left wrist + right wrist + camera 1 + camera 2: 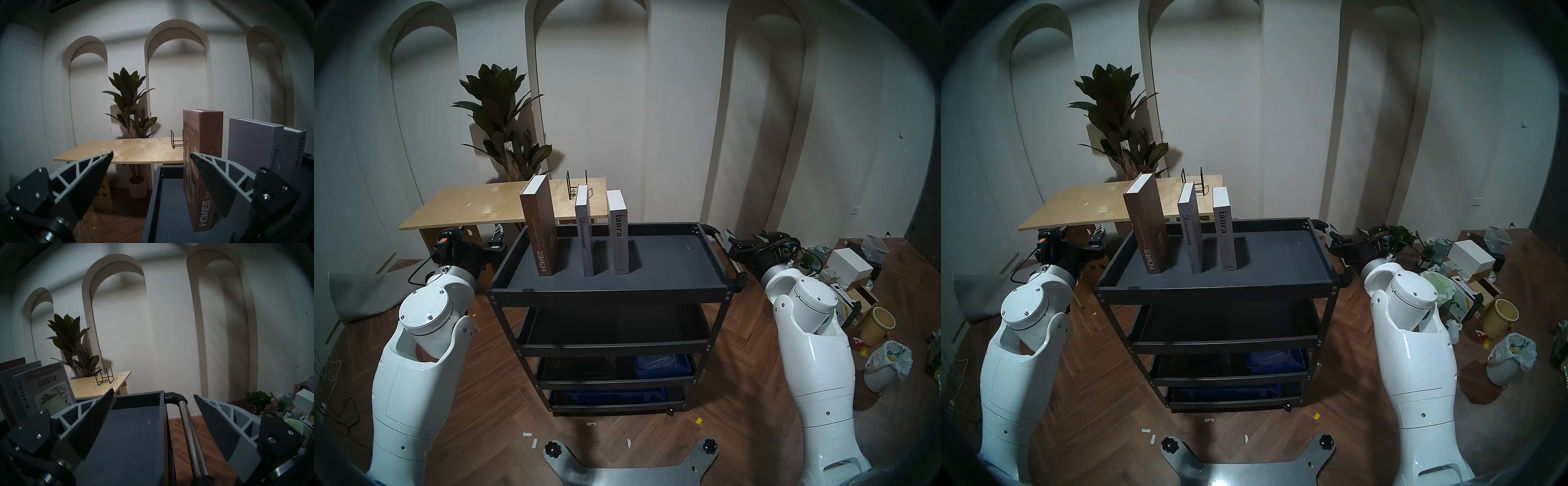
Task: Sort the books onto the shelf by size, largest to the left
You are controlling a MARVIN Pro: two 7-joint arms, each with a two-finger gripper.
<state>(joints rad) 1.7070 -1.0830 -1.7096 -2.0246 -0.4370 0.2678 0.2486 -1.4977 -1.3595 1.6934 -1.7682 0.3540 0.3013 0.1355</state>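
Three books stand upright and apart on the top tray of the dark grey shelf. From left to right they are the tall brown "HOMES" book, the thin grey-lilac "Discontent" book and the shorter white-grey "ianra" book. My left gripper is open and empty just left of the shelf, level with the HOMES book. My right gripper is open and empty at the shelf's right end, over the chrome handle bar. The ianra book is to its left.
A plywood table with a black wire rack stands behind the shelf, with a potted plant behind it. Boxes, pots and bins clutter the floor at the right. A blue bin sits on a lower tier.
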